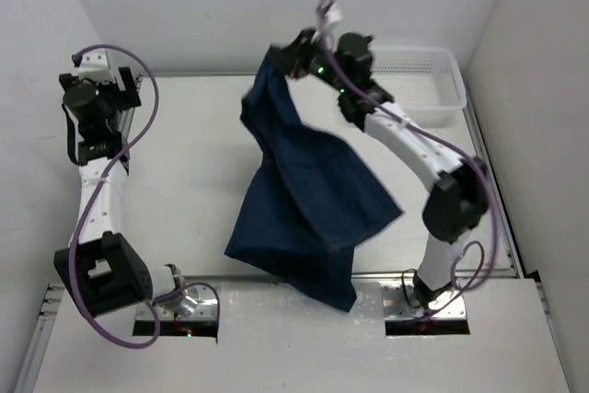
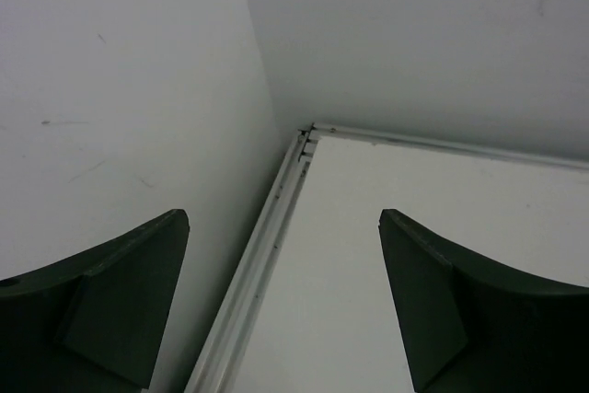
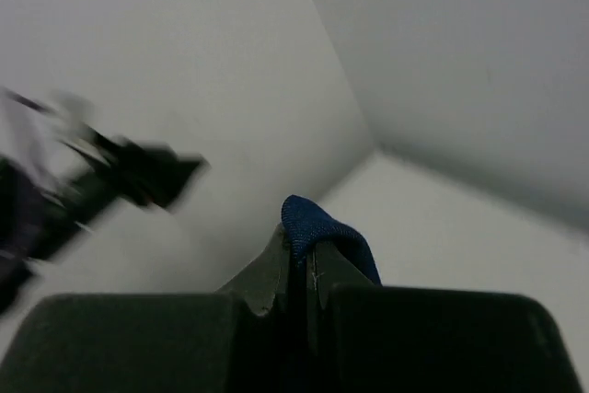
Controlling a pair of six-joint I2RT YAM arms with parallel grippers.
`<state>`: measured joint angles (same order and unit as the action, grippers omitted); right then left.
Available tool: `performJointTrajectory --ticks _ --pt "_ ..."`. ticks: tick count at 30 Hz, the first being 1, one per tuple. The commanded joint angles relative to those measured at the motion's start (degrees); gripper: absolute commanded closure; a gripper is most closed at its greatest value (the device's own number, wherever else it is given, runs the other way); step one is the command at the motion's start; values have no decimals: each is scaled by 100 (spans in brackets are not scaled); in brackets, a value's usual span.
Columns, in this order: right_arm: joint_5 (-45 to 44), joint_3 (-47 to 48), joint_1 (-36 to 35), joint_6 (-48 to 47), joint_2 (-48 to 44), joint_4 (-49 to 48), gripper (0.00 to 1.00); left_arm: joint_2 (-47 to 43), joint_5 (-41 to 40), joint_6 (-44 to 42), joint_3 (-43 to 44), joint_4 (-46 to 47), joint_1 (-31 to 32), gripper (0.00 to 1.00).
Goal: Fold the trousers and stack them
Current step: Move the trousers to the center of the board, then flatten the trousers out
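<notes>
Trousers: the top view shows you them hanging mid-table, upper end near the far edge, lower end at the near edge. Only the right wrist view shows you the right gripper pinching a denim fold. Left gripper: fingers spread, arm stretched toward the far-left corner.

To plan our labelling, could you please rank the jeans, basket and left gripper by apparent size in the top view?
Largest: jeans, though lifted nearer the camera.
Then basket and left gripper: alike, basket partly hidden, so unranked.
</notes>
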<state>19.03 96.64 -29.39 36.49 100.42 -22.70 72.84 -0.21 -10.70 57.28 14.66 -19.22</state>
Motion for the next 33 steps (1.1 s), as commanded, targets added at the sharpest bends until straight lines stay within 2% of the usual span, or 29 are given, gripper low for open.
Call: performJointTrajectory --ticks 1,2,4,6,8,11,12,15,16,18,19,21,23,24,25,27,28,29,30,31,32,33 --pt "-259 21 -67 -1 292 1299 100 -305 1072 -327 677 -1765 59 18" --pt "-198 4 -102 -167 372 1434 100 -288 1754 -475 915 -2121 59 19" --pt "-276 -110 -190 -457 426 1645 100 -270 2120 -468 1013 -3007 77 21" --pt "-373 -303 -374 -975 391 1979 100 -296 2568 -538 961 -3450 85 24" --pt "-373 -610 -655 -1675 277 2216 100 -402 3198 -957 839 -4013 207 23" --pt "361 -945 -1138 -2723 180 2541 100 -481 3273 -1171 487 -4541 699 22" --pt "1096 -963 -1279 -2987 180 2682 98 -464 3325 -1171 286 -4603 779 22" --pt "1568 -552 -1868 -4200 311 4223 67 -455 3746 -1241 -14 -4569 876 21" --pt "1665 -498 -1982 -4455 337 4439 41 -455 3860 -1268 -41 -4516 894 20" --pt "1832 -549 -1975 -4379 224 4607 6 -446 3888 -1294 -76 -4367 894 19" --pt "1615 -741 -1914 -4379 110 4625 1 -429 3862 -1338 -68 -4331 894 18" --pt "1298 -1241 -1791 -4239 -362 4277 1 -367 3853 -1400 -50 -4287 894 17" --pt "1261 -1716 -1300 -3320 -863 3653 1 -271 3835 -1435 -32 -4287 964 17" --pt "1383 -2241 -1045 -2915 -988 2841 1 -244 3800 -1470 -41 -4295 1008 17" --pt "1567 -2490 -538 -2075 -1094 2450 1 -218 3609 -1531 -58 -4296 1191 17" --pt "1272 -2964 17 -1524 -1218 1998 2 -113 3153 -1541 -102 -4261 1542 17" --pt "670 -2941 134 -1539 -1166 2171 11 -51 3045 -1497 -111 -4243 1640 17" --pt "281 -2836 205 -1661 -1061 2530 48 2 2983 -1444 -85 -4252 1702 17" --pt "-88 -2461 240 -1811 -747 3256 78 133 3000 -1348 -59 -4304 1816 17" --pt "-431 -2266 249 -2186 -569 3559 97 186 3044 -1338 -6 -4374 1860 15" --pt "-870 -2090 258 -2355 -394 3771 98 239 3123 -1330 168 -4557 1861 12" --pt "-900 -1862 275 -2731 -226 3973 64 240 3315 -1364 266 -4655 2087 9"
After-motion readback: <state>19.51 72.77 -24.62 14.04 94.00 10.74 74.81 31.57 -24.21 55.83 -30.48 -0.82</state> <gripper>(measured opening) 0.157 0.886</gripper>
